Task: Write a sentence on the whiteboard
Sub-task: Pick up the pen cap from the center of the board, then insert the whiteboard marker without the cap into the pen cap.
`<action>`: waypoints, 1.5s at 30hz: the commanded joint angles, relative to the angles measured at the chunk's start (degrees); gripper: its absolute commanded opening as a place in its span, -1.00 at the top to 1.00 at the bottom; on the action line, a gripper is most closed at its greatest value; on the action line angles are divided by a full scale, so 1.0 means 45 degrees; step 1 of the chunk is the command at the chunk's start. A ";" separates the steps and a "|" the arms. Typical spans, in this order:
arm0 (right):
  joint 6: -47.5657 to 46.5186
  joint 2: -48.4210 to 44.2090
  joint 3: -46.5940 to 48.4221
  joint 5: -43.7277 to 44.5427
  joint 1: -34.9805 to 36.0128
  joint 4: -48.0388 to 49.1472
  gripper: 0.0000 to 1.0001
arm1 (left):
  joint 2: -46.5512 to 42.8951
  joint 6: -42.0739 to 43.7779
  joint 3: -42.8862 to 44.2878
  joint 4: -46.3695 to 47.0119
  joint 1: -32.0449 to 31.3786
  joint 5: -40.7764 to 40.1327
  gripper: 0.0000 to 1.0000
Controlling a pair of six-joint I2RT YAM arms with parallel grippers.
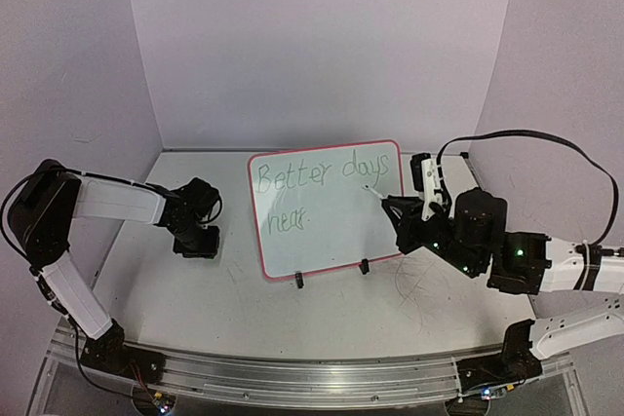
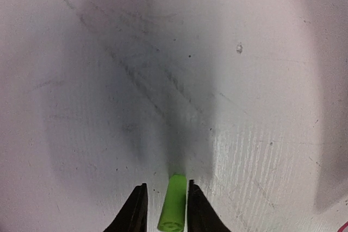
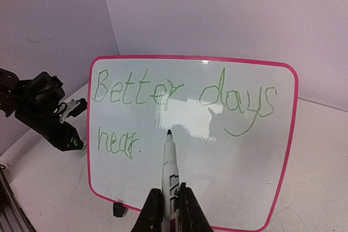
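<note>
The whiteboard (image 1: pixel 257 231), with a pink-red rim, stands upright on black feet at the table's middle; it fills the right wrist view (image 3: pixel 296 129). The sentence (image 1: pixel 317 177) is in green: "Better days" (image 3: pixel 179 93), with "hear" (image 3: pixel 115 142) below it. My right gripper (image 1: pixel 414 219) is to the right of the board, shut (image 3: pixel 171 213) on a white marker (image 3: pixel 169 167). The marker's dark tip points at the board's middle, right of "hear"; I cannot tell if it touches. My left gripper (image 1: pixel 195 241) points down at the table to the left of the board, closing (image 2: pixel 166 207) around a green marker cap (image 2: pixel 174 202).
The left arm (image 3: pixel 46 110) shows beyond the board's left edge in the right wrist view. Lilac walls enclose the table on three sides. A metal rail (image 1: pixel 292 377) runs along the near edge. Dark scuff marks (image 1: pixel 419 289) lie on the table to the right of the board.
</note>
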 commanded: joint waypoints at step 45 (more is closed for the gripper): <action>-0.1611 0.5296 0.3560 -1.0794 0.0176 0.5292 1.00 | -0.8954 -0.0626 -0.1298 0.6606 -0.0039 1.5304 1.00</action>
